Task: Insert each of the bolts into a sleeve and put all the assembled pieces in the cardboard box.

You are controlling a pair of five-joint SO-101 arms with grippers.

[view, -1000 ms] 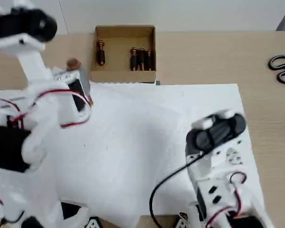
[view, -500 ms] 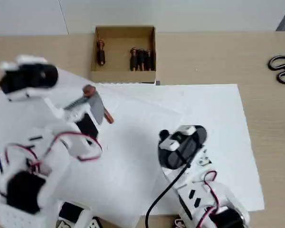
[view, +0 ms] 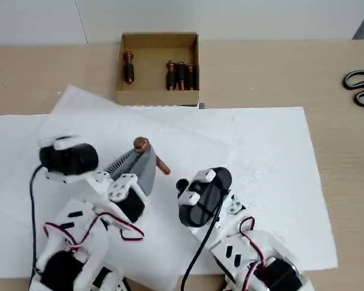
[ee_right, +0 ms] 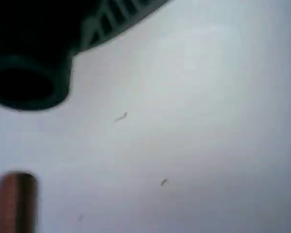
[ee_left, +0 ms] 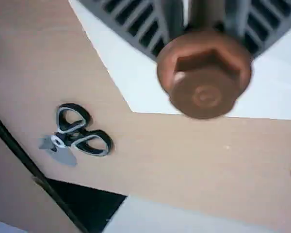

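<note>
My left gripper point(view: 144, 159) is shut on a copper bolt point(view: 141, 144) above the white paper, left of centre. The bolt's hex head point(ee_left: 203, 73) sits close below the grey fingers point(ee_left: 136, 19) in the left wrist view. My right gripper point(view: 188, 193) stands just right of the bolt's shaft end point(view: 164, 169), shut on a dark tubular sleeve point(ee_right: 29, 82) whose open end faces the copper bolt tip point(ee_right: 17, 201). The cardboard box point(view: 159, 92) at the back holds several assembled pieces point(view: 181, 74), one of them apart at its left point(view: 128, 65).
White paper sheets point(view: 261, 151) cover the table's middle and front. Scissors point(view: 361, 88) lie on bare wood at the far right, also in the left wrist view point(ee_left: 75, 136). Both arm bases crowd the front edge.
The left arm has swung back from beside the box toward the front centre, carrying the bolt. The right arm has shifted left, closing in on the bolt's tip.
</note>
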